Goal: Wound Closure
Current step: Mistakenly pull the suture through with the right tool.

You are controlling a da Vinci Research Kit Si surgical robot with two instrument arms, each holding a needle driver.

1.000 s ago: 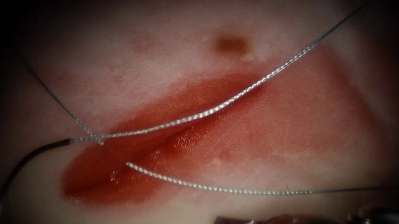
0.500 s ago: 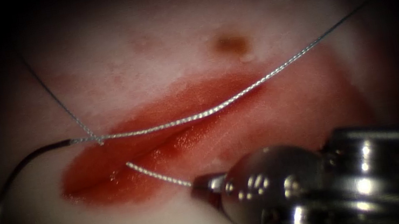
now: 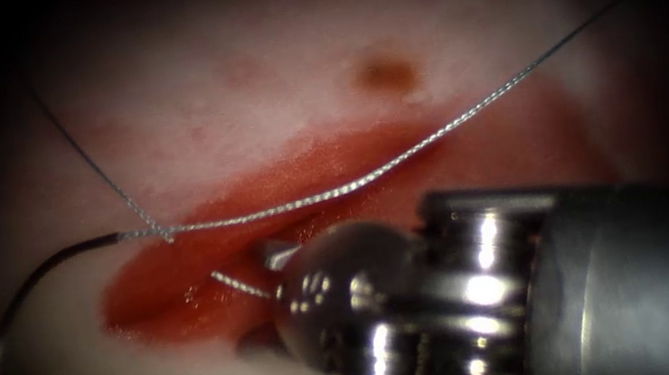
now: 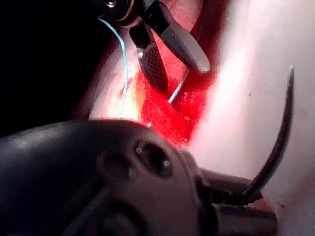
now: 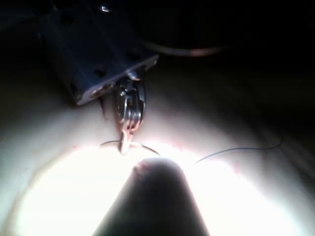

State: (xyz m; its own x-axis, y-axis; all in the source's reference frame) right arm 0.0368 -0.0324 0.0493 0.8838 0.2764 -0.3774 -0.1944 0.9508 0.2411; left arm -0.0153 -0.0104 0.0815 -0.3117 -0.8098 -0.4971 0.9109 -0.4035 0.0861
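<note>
Pale tissue [image 3: 267, 117] fills the background, its cut [image 3: 186, 282] wet with red fluid. Right hand [image 4: 170, 66] hangs released over the cut, at a thread [image 3: 232, 281] strand coming out of it. Left hand [image 4: 231, 196] grasps the needle [image 4: 278, 142] near its middle, left of the cut, out of tissue.

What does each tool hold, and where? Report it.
Left tool holds the needle near its middle, left of the cut, outside the tissue. Right tool holds nothing; its jaws stand open around a thread strand coming out of the cut.
</note>
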